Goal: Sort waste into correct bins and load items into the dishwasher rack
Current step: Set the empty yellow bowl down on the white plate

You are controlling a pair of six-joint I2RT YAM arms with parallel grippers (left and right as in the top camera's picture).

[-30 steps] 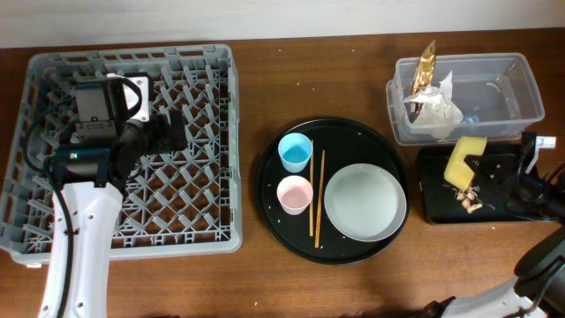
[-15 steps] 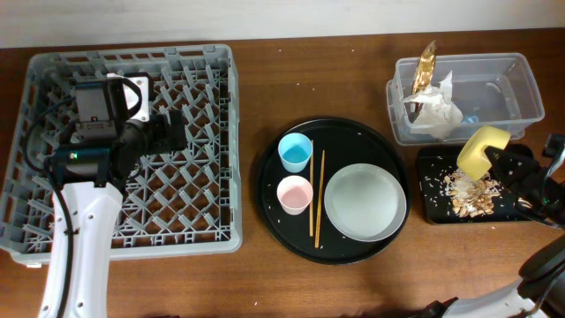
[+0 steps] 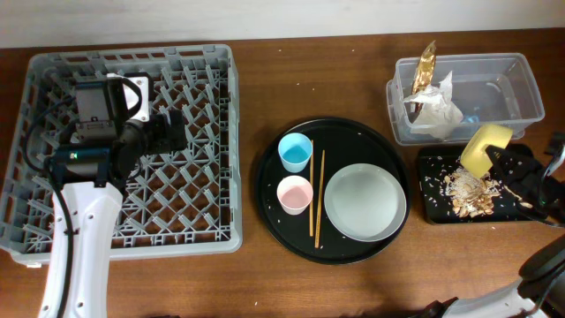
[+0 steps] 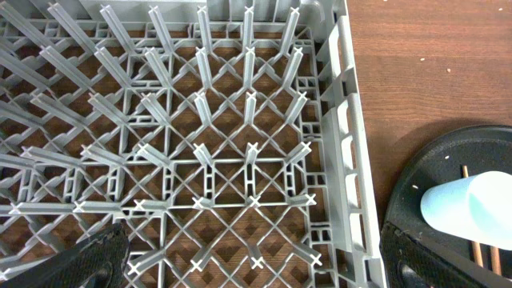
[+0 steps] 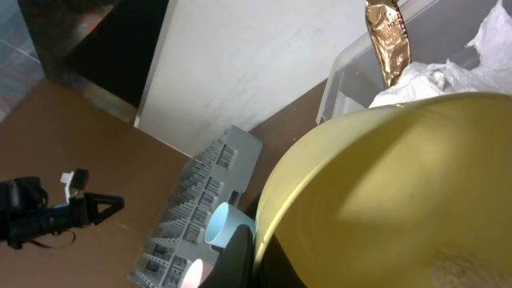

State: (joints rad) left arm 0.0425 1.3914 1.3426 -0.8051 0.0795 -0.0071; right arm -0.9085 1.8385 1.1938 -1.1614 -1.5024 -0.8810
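My right gripper (image 3: 501, 159) is shut on the rim of the yellow bowl (image 3: 485, 148), holding it tipped on its side above the flat black tray (image 3: 431, 210); the bowl fills the right wrist view (image 5: 384, 192). Tan food scraps (image 3: 468, 192) lie in a heap on that tray. The clear tub (image 3: 503, 97) holds crumpled white tissue (image 3: 434, 108) and the gold-brown wrapper (image 3: 426, 64). My left gripper (image 4: 252, 260) is open and empty over the grey rack (image 3: 190, 62). The blue cup (image 3: 295, 152), pink cup (image 3: 295, 193), chopsticks (image 3: 317, 203) and pale plate (image 3: 365, 202) sit on the round black tray (image 3: 353, 132).
The rack's right wall (image 4: 346, 136) runs beside the round tray's edge (image 4: 416, 192) in the left wrist view, where the blue cup (image 4: 468, 212) also shows. Bare brown table lies between rack and tray.
The bowl has swung up and to the right, tipping over the flat black tray, and the food scraps have spilled out onto the tray. The left arm has not moved.
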